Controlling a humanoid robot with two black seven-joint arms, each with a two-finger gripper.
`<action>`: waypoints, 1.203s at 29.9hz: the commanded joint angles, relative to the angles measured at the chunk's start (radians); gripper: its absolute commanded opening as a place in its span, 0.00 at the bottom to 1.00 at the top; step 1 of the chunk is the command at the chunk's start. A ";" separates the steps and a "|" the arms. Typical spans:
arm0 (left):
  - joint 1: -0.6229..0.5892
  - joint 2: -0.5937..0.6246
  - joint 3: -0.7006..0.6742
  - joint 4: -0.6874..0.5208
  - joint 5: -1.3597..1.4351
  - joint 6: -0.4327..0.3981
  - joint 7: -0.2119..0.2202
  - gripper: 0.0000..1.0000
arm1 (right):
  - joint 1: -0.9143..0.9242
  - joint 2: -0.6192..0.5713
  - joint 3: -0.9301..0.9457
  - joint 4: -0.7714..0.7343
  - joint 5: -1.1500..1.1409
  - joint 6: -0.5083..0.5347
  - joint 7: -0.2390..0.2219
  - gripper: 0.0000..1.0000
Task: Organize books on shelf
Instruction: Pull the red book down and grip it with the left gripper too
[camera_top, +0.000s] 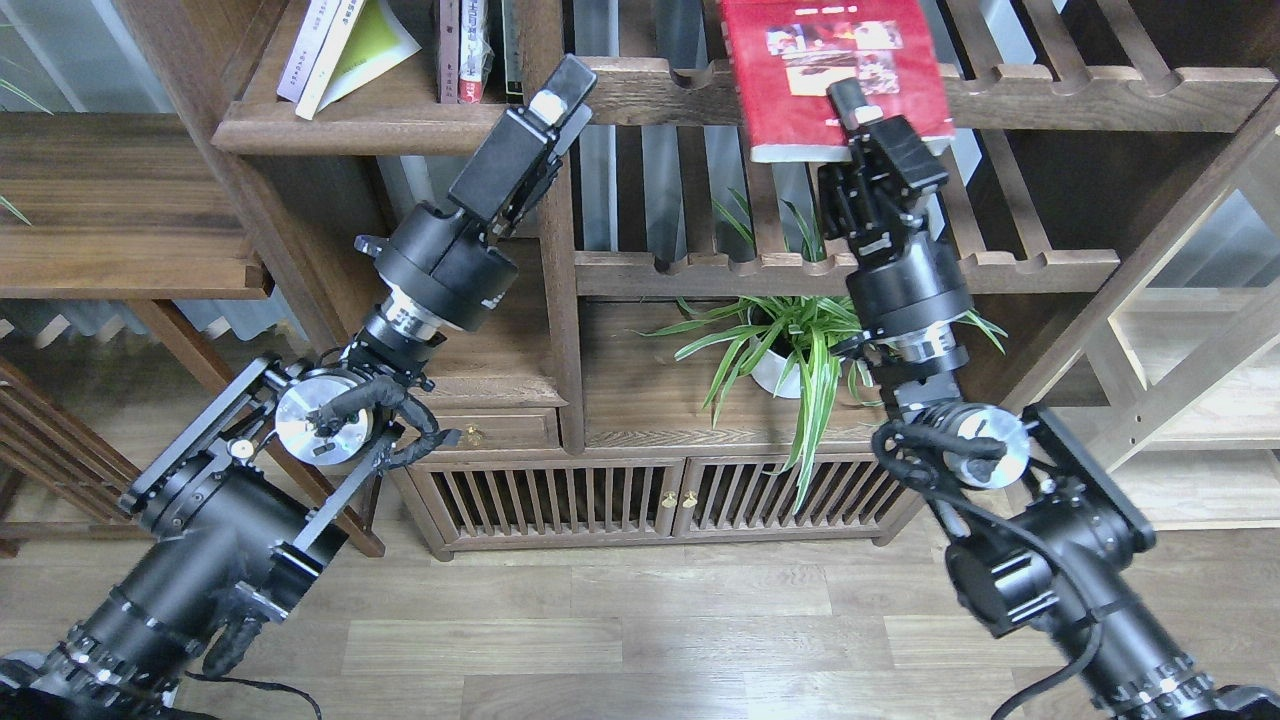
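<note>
My right gripper (848, 100) is shut on the lower edge of the red book (830, 60), which it holds tilted in front of the upper slatted rack. On the dark-brown shelf (370, 132) at the upper left, a white book (308, 45) and a yellow-green book (378, 42) lean to the right. Several upright books (465, 50) stand beside them. My left gripper (558, 88) is raised at the shelf's right post, shut and holding nothing.
Two slatted racks with scalloped rails (1050, 90) fill the middle and right. Below them a potted spider plant (790, 350) stands on the low cabinet (680, 490). A wooden ledge (120, 260) juts out at the left.
</note>
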 joint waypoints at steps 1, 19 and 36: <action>-0.008 0.000 0.003 0.000 -0.011 0.000 0.001 0.98 | 0.000 0.031 -0.030 0.001 -0.001 0.000 -0.001 0.03; -0.012 0.000 0.007 0.014 -0.011 0.097 0.024 0.98 | 0.001 0.070 -0.059 0.001 -0.001 0.000 -0.004 0.03; -0.001 0.000 0.012 0.055 -0.011 0.131 0.064 0.98 | -0.025 0.072 -0.139 0.007 -0.006 0.000 -0.030 0.03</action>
